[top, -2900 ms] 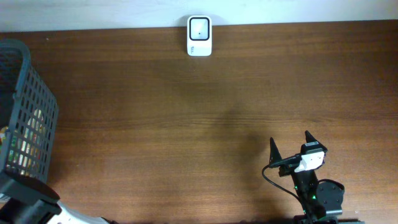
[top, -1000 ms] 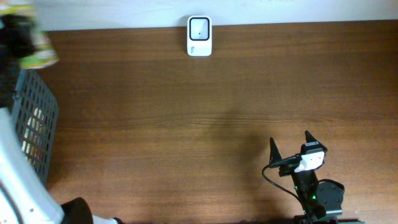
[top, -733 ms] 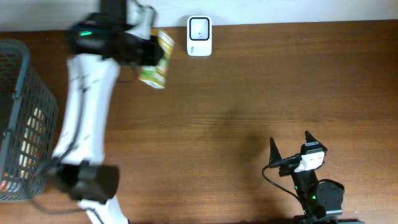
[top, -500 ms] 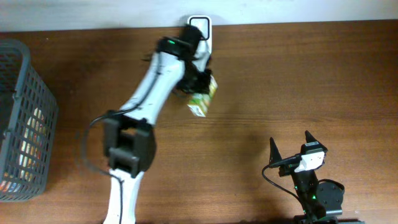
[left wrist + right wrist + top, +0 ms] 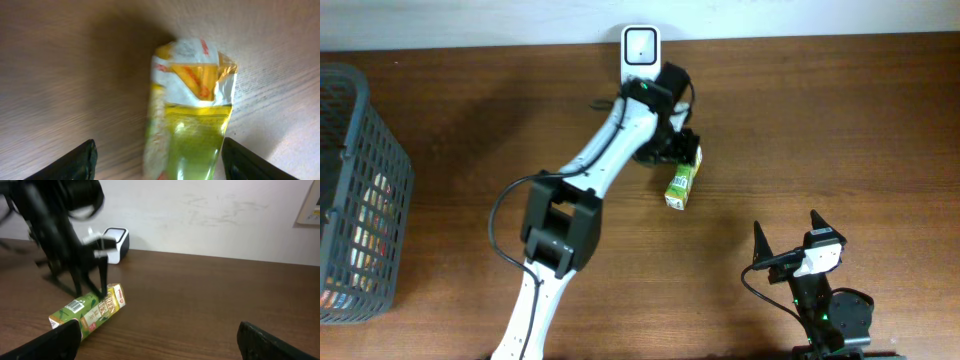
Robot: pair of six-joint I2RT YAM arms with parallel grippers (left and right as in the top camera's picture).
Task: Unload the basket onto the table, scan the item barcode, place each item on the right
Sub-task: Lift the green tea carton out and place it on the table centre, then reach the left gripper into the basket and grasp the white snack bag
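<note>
Nearest me, well short of the scanner [image 5: 641, 45], the right hand [image 5: 786, 220] has its two black fingers spread wide and holds nothing. Further in, nearer the scanner, a green and yellow drink carton [image 5: 681, 187] lies on its side on the dark wood-grain worktop [image 5: 820, 120]. The left hand [image 5: 159, 145] stands over the carton's top end, fingers parted wide either side. The close view is blurred, so I cannot tell whether a finger brushes it. The scanner, white and rounded, stands at the far edge.

Dark wood table [image 5: 820, 130] — green-yellow carton [image 5: 681, 186] flat on its side mid-table, white scanner [image 5: 641, 45] at far edge, mesh basket [image 5: 395, 190] left.
</note>
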